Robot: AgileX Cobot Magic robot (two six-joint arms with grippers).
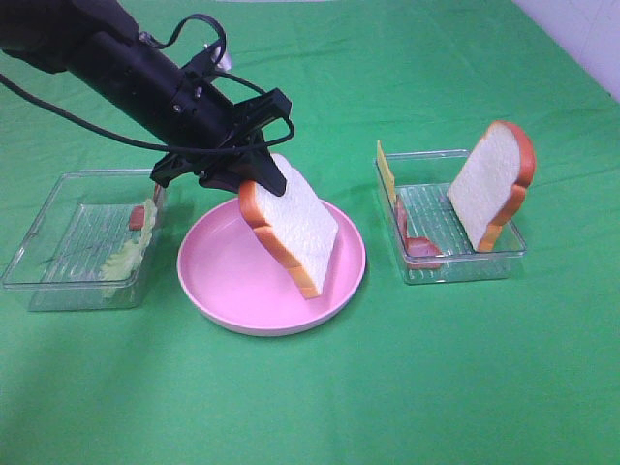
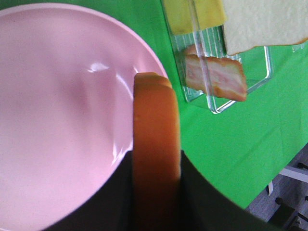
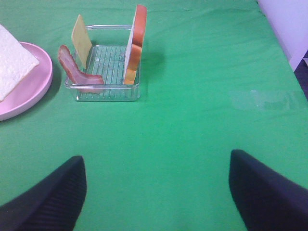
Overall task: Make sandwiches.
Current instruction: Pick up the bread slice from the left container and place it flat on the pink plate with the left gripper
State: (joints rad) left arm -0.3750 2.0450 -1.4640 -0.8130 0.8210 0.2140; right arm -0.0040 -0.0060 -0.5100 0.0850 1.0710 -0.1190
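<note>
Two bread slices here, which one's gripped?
The bread slice over the pink plate: the left gripper is shut on its crust. The other slice stands free in the clear tray on the right.

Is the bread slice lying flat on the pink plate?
No, the left pincer holds the bread slice steeply tilted over the pink plate.

Pink plate (image 1: pixel 221 283), green cloth (image 1: pixel 436 373), orange-crusted bread (image 1: pixel 298 225)

Robot lab tabletop: green cloth (image 1: pixel 436 387), toy bread (image 1: pixel 489 184) standing in a clear tray (image 1: pixel 465 269).
</note>
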